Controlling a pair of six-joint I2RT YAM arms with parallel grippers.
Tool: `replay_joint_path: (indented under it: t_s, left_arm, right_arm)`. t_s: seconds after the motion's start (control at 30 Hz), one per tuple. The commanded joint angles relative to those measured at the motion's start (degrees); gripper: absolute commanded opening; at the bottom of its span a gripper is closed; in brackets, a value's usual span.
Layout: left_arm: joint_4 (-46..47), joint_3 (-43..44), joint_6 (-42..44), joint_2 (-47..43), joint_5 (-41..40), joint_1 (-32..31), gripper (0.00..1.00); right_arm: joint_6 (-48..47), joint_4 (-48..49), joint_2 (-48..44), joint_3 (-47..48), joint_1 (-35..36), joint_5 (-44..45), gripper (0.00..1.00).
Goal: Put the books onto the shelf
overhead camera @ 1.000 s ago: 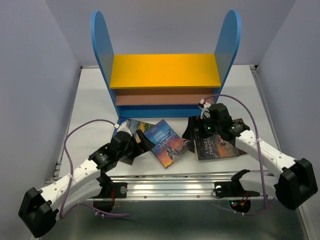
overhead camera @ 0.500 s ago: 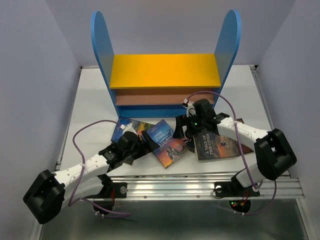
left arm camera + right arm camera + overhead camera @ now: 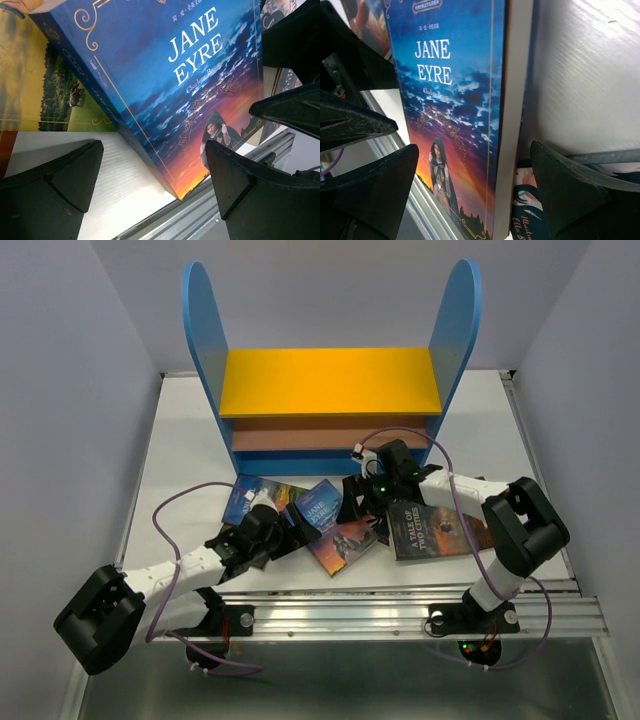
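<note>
The blue Jane Eyre book (image 3: pixel 337 530) lies aslant among the books in front of the shelf (image 3: pixel 330 380). My left gripper (image 3: pixel 296 521) is at its left edge and my right gripper (image 3: pixel 357 508) at its upper right. In the left wrist view the book's (image 3: pixel 200 80) lower corner sits between the open gripper (image 3: pixel 152 172), touching neither finger. In the right wrist view the book (image 3: pixel 450 100) stands between the wide-open gripper (image 3: pixel 475 192), with its page edge toward the right finger (image 3: pixel 580 195). A Tale of Two Cities book (image 3: pixel 435 530) lies flat to the right.
A book with a green landscape cover (image 3: pixel 40 90) lies under Jane Eyre at the left (image 3: pixel 247 496). A dark blue floral book (image 3: pixel 532 215) peeks out beneath it. A metal rail (image 3: pixel 350 605) runs along the near table edge. The two grippers are close to each other.
The right gripper has moved left to the Jane Eyre book. The left gripper has lowered at its other side. The book has not moved.
</note>
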Motion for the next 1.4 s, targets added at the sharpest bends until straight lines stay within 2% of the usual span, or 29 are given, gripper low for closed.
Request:
replay_joint_path:
  t_s: [0.0,0.1,0.17,0.2,0.3,0.33,0.5,0.57,0.63,0.93,1.2,1.37]
  left_arm:
    - [3.33,-0.76,-0.41,-0.03,0.09,-0.33,0.95]
    - [3.50,-1.03,-0.76,-0.64,-0.35,-0.24,0.95]
    - [3.94,-1.55,-1.28,-1.34,-0.43,-0.24,0.95]
    - [4.21,-1.90,-1.37,-1.43,-0.52,-0.33,0.95]
    - [5.09,-2.52,-1.73,-1.61,-0.52,-0.33,0.95]
    - [5.17,-2.61,-1.73,-1.52,-0.44,-0.33,0.95]
    - [6.49,-2.87,-1.55,-0.91,-0.08,-0.33,0.95]
    - [6.49,-2.70,-1.46,-0.65,0.09,-0.33,0.95]
    - [6.49,-2.70,-1.46,-0.73,0.09,-0.33,0.95]
    - [7.37,-5.42,-2.25,-6.88,0.00,-0.33,0.98]
    - [9.92,-10.08,-4.62,-14.26,-0.08,-0.33,0.99]
    - [10.80,-10.87,-4.98,-14.27,-0.17,-0.33,0.99]
  right_arm:
    - [-0.64,-0.46,0.67,0.22,0.36,-5.34,0.97]
    - [-0.29,-0.46,0.49,-0.66,0.36,-7.80,0.92]
    - [0.15,-0.37,1.10,-0.83,0.36,-9.64,0.82]
    - [0.41,-0.37,1.37,-0.83,0.36,-9.91,0.73]
    - [0.94,-0.37,1.98,-0.75,0.36,-9.74,0.57]
    - [0.94,-0.37,2.07,-0.66,0.36,-9.74,0.48]
    - [2.17,-0.20,2.33,0.22,0.36,-9.29,0.33]
    - [2.96,0.41,2.69,0.83,0.36,-11.83,0.21]
    - [3.84,1.21,2.42,0.75,0.36,-12.90,0.01]
    - [14.03,4.37,-4.52,-0.22,0.36,-12.20,0.01]
    - [20.72,7.18,-3.64,-1.10,-0.79,-17.73,0.01]
    - [23.44,7.27,-1.80,-3.02,-1.31,-19.58,0.01]
